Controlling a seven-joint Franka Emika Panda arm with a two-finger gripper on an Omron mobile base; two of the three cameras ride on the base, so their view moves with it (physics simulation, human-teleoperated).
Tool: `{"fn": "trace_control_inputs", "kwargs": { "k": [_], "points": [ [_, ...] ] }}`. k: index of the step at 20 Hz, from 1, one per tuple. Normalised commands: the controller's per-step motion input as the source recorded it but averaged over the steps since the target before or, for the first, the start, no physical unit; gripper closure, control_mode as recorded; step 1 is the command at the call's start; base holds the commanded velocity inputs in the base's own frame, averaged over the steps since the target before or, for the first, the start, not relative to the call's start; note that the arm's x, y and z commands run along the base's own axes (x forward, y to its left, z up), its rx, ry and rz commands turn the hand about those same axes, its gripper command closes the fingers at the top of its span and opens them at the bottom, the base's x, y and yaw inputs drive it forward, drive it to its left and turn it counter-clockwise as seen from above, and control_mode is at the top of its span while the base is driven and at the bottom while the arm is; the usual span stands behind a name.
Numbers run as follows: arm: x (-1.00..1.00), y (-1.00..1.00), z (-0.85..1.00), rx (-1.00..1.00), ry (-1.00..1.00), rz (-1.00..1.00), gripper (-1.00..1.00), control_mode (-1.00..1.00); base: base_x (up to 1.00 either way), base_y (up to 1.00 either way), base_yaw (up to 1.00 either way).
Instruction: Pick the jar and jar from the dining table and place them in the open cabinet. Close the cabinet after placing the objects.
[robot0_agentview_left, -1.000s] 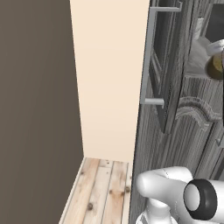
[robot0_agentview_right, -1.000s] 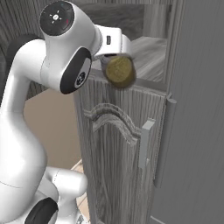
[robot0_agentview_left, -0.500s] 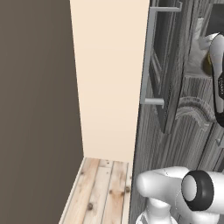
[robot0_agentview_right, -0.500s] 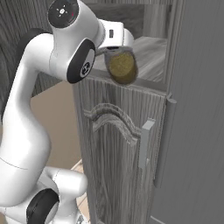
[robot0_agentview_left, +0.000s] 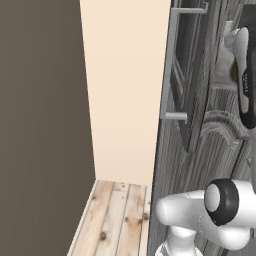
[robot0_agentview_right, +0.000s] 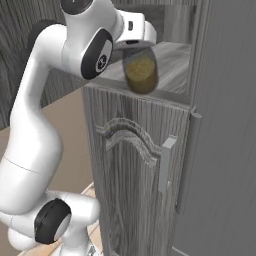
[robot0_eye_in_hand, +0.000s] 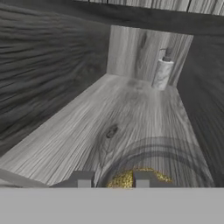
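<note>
Flanking pincer-held olive jar (robot0_agentview_right: 141, 72): grey cabinet walls (robot0_eye_in_hand: 52, 65).

Olive-yellow jar (robot0_agentview_right: 141, 72) — upright, gripped — above the open cabinet (robot0_agentview_right: 150, 165) shelf.

- A home kitchen, drawn by computer: every surface is flat and clean, with no real-camera grain.
- A tall dark grey wood-grain cabinet (robot0_agentview_right: 135, 165) fills the 3 o'clock side of the left base view; its doors carry arched raised panels, as fitted kitchen units do.
- A long silver bar handle (robot0_agentview_left: 169, 65) runs down the door edge near 1 o'clock.
- Inside, a grey wooden shelf (robot0_eye_in_hand: 131, 118) holds a pale pump bottle at the back, near 1 o'clock in the hand view.
- A cream wall (robot0_agentview_left: 125, 90) meets a dark brown wall (robot0_agentview_left: 40, 125).
- Pale wooden floor planks (robot0_agentview_left: 115, 220) lie at 6 o'clock.
</note>
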Motion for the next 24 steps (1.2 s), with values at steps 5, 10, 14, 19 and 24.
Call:
{"fn": "trace_control_inputs", "kwargs": {
  "k": [5, 10, 14, 19, 24],
  "points": [
    [0.47, -0.14, 0.0, 0.0, 0.0, 0.0, 1.0, -1.0, 0.0, 0.0, 0.0],
    [0.5, -0.17, 0.0, 0.0, 0.0, 0.0, 1.0, -1.0, 0.0, 0.0, 0.0],
    [0.55, -0.21, 0.0, 0.0, -0.03, 0.0, 1.0, -1.0, 0.0, 0.0, 0.0],
    [0.52, -0.2, -0.01, 0.0, -0.03, 0.0, 1.0, -1.0, 0.0, 0.0, 0.0],
    [0.33, -0.15, -0.11, 0.0, 0.0, 0.0, 1.0, -1.0, 0.0, 0.0, 0.0]
  ]
}}
